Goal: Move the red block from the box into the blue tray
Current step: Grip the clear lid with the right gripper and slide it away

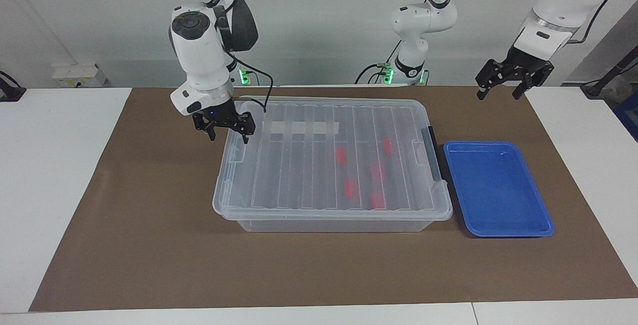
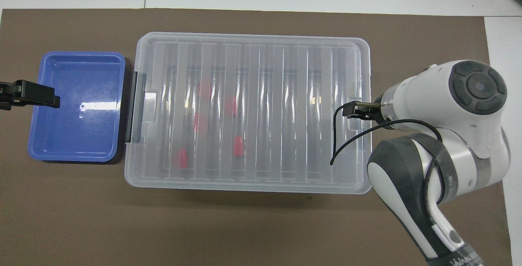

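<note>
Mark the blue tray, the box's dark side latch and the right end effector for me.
blue tray [image 1: 498, 190]: facing view, on its bare floor.
dark side latch [image 1: 434, 158]: facing view, mid-length on the dark bar at the box's end beside the tray.
right end effector [image 1: 228, 136]: facing view, midway between its fingertips.
</note>
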Robot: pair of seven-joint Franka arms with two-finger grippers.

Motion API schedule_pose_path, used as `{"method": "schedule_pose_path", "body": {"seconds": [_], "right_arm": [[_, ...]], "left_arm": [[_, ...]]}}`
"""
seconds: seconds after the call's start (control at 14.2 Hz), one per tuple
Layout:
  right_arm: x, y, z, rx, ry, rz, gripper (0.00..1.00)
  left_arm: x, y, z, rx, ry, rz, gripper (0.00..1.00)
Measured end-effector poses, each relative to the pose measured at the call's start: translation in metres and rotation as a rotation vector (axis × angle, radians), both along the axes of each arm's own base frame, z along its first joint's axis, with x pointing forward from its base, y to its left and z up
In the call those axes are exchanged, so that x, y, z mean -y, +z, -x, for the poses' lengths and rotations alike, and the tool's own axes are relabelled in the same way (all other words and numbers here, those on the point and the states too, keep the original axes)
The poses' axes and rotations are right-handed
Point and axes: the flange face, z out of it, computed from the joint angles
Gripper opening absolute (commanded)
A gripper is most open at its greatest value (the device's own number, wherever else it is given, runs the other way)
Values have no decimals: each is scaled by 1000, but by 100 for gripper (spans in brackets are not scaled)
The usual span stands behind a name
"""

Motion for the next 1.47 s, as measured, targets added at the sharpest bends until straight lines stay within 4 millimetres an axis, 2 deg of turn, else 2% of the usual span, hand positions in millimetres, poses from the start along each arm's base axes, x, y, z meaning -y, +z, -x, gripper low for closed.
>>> {"method": "schedule_pose_path", "body": {"seconds": [0.21, 0.7, 1.26, 1.47], "right_arm": [[16, -6, 6, -16, -13, 5, 96], [89, -22, 7, -32, 68, 13, 96], [145, -22, 3, -9, 169, 20, 96], [161, -22, 4, -10, 198, 22, 96]], "left_arm": [[0, 0, 0, 0, 0, 0, 100], [0, 0, 0, 0, 0, 0, 100], [0, 0, 0, 0, 0, 0, 100], [0, 0, 0, 0, 0, 0, 100]]}}
